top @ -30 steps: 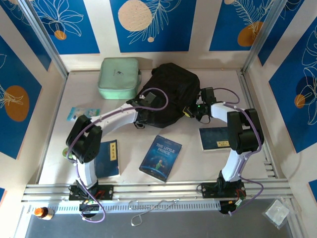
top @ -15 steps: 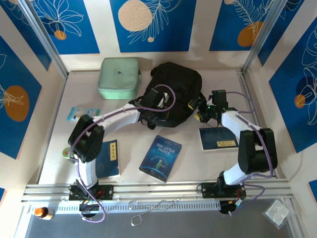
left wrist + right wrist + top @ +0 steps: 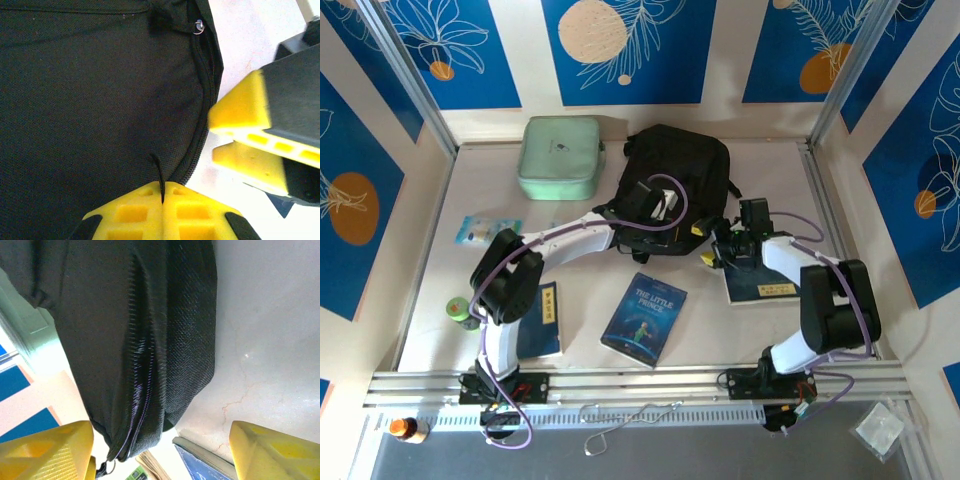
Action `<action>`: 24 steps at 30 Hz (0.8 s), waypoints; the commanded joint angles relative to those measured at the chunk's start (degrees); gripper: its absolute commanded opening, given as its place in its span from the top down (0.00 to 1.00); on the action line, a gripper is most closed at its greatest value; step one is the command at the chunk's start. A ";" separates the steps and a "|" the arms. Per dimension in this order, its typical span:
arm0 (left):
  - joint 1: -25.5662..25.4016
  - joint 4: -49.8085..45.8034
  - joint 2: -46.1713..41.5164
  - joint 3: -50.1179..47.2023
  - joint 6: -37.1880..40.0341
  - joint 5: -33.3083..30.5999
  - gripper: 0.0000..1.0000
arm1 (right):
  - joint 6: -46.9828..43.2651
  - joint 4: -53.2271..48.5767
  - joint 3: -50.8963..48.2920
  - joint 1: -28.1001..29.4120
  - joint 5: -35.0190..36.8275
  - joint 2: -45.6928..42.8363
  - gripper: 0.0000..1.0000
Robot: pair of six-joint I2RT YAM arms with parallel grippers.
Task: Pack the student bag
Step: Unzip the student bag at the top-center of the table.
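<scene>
The student bag (image 3: 675,172), a black fabric backpack, lies at the back middle of the table. My left gripper (image 3: 693,228) is at its near right edge, shut on a thin black pull cord (image 3: 159,170) beside the zipper (image 3: 200,145). In the left wrist view the bag (image 3: 95,100) lies just ahead of the jaws. My right gripper (image 3: 710,258) is open just right of it, off the bag. Between its wide-apart yellow fingers (image 3: 50,450) the right wrist view has the bag's zipped corner (image 3: 140,390) and bare table.
A pale mint zip case (image 3: 560,157) sits left of the bag. A "Little Prince" book (image 3: 643,317) lies at the front middle, a dark blue book (image 3: 765,283) under my right arm, another book (image 3: 542,320) at the front left, and a small card (image 3: 485,230) at the left.
My right gripper has opened and drawn back toward the near side. My left gripper, still shut, has moved right along the bag's edge, and the bag's near end has shifted right.
</scene>
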 commanded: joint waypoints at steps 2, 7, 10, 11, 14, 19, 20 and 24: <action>-0.45 -0.05 -1.35 -0.71 1.49 0.53 1.00 | 2.25 1.84 2.80 1.82 -2.63 3.38 0.30; -0.40 -0.88 -1.77 -1.39 1.68 -0.76 1.00 | 0.88 0.77 3.72 2.33 -0.73 4.75 0.42; -0.30 -2.29 -2.61 -1.69 2.36 -3.21 1.00 | -0.90 -1.14 4.21 2.04 0.95 5.32 0.61; -0.26 -2.99 -3.00 -1.85 2.63 -4.51 1.00 | -1.85 -1.91 4.64 1.84 1.62 5.46 0.68; 0.98 -6.58 -3.94 -2.17 2.94 -8.78 1.00 | -5.17 -5.86 6.54 1.63 4.73 5.79 0.81; 4.29 -8.75 -5.85 -5.73 3.03 -11.84 1.00 | -10.02 -10.36 9.12 0.91 9.29 6.27 0.93; 4.98 -9.28 -6.29 -6.44 3.39 -12.03 1.00 | -10.78 -11.00 9.61 0.72 9.92 6.38 0.93; 7.61 -10.72 -7.45 -9.11 4.06 -12.99 1.00 | -12.64 -11.38 10.84 -0.41 10.54 6.63 0.93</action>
